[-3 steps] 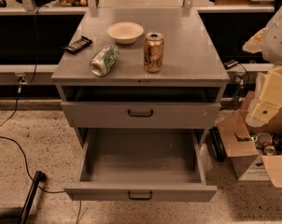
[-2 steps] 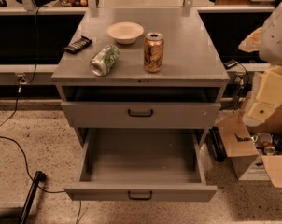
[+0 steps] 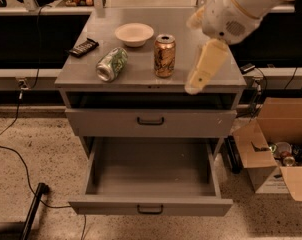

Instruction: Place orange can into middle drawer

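Observation:
The orange can (image 3: 164, 55) stands upright near the middle of the grey cabinet's top (image 3: 221, 76). The middle drawer (image 3: 191, 207) is pulled out below and holds nothing. The drawer above it (image 3: 106, 122) is closed. My gripper (image 3: 197, 50) hangs over the right part of the cabinet top, to the right of the can and apart from it. It is open and empty, with one pale finger (image 3: 206, 66) pointing down toward the front edge.
A green-and-white can (image 3: 111, 64) lies on its side left of the orange can. A white bowl (image 3: 134, 34) and a dark flat bar (image 3: 83, 46) sit behind it. An open cardboard box (image 3: 281, 149) stands on the floor at the right. Cables (image 3: 16, 154) run across the floor at the left.
My arm has swung in from the right edge to above the right part of the cabinet top, closer to the orange can. The cans, the bowl and the drawers have not moved.

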